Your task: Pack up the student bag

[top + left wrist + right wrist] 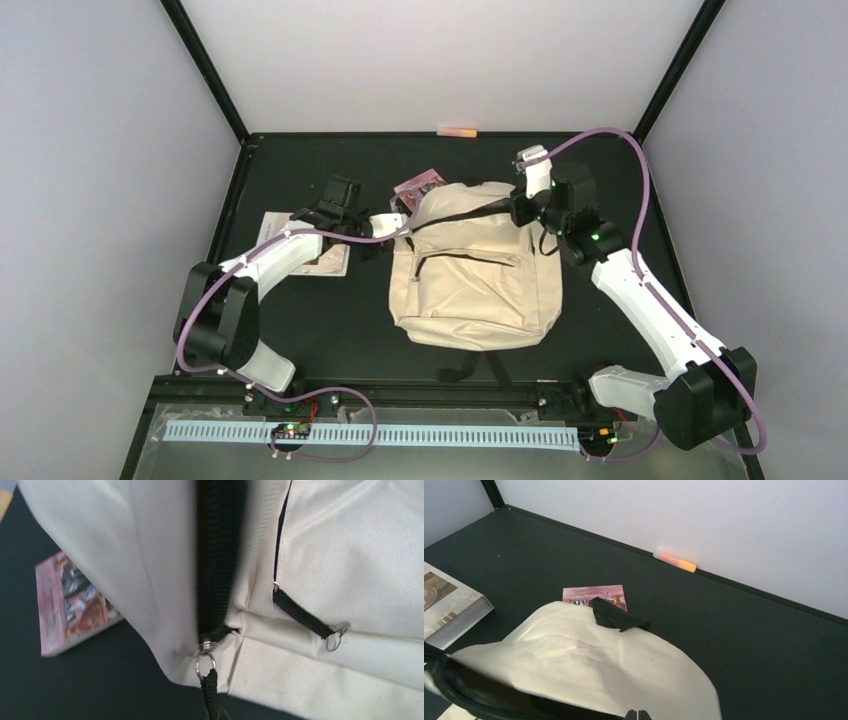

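Lying on the desk (330,330), student bag (475,275): left claw (401,224) pinches zipper pull (210,692); right claw (521,207) apparently clamps its rim.

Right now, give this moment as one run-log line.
left pincer: shut on zipper pull | right pincer: shut on student bag rim | pink book: outside, beyond bag

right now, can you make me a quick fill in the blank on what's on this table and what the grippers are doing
1. The table holds ____ books, a pink book and a pale book.
2. The marker at the table's far edge is ____.
3. The pink book lies on the robot's ____ side of the student bag.
4. The left gripper and right gripper are both ____.

Missing words: two; orange; left; shut
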`<state>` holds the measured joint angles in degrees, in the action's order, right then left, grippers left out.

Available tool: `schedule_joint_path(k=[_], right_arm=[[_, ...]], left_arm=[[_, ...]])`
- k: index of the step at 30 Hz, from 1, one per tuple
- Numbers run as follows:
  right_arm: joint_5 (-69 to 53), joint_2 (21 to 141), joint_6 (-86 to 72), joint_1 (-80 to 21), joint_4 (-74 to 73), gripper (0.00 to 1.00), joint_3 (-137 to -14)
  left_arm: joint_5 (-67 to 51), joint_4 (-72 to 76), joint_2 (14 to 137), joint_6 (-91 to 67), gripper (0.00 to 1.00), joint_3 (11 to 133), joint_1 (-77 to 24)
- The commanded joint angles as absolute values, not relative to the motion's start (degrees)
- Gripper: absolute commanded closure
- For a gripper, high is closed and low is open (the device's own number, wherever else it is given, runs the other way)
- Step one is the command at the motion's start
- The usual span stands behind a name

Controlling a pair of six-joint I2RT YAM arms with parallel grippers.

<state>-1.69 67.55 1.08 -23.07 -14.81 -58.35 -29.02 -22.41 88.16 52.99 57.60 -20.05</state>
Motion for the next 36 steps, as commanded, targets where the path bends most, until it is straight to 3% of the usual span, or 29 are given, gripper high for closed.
schedule_joint_path(k=[1,4,5,7,10,13,17,20,25,36], right_arm=[[-12.7,66.8,8.4,-21.2,-14.5,0.99,-60.2],[-18.6,69.8,15.0,-25.5,-20.8,0.91,-63.5],[-18.9,71.6,15.3,-26.2,-22.3,0.84,-64.8],[-18.1,73.9,14.9,-26.2,-22.7,0.56,-67.3],[-17.4,76.6,15.8,-26.1,-21.2,0.38,-72.5],[-22.9,81.3,16.8,-25.1,-22.0,0.27,-80.8],[-25.9,93.9,21.8,-23.6,-31.1,0.24,-95.9],[-24.5,104.1,23.1,-22.3,-39.3,0.08,-106.8],[-28.0,114.2,30.8,-21.6,-49.4,0.11,-114.6],[-24.8,119.1,35.4,-24.6,-46.9,0.12,-111.2]], left_arm=[[-25.2,-25.3,84.2,49.3,0.98,56.8,-18.0],[-28.5,-24.6,82.4,46.1,0.98,61.1,-18.6],[-29.4,-24.6,82.3,45.0,0.98,63.2,-19.0],[-29.9,-24.9,82.6,43.9,0.98,66.8,-19.5],[-29.4,-25.5,82.7,43.9,0.98,70.1,-19.8],[-27.8,-25.8,82.3,44.9,0.98,70.6,-19.8],[-27.0,-25.0,81.3,45.5,0.98,69.6,-19.8],[-27.0,-23.3,80.3,46.1,0.98,68.7,-19.9],[-26.9,-23.3,79.9,46.8,0.99,69.1,-19.8],[-26.5,-23.7,81.9,46.4,0.98,70.0,-19.9]])
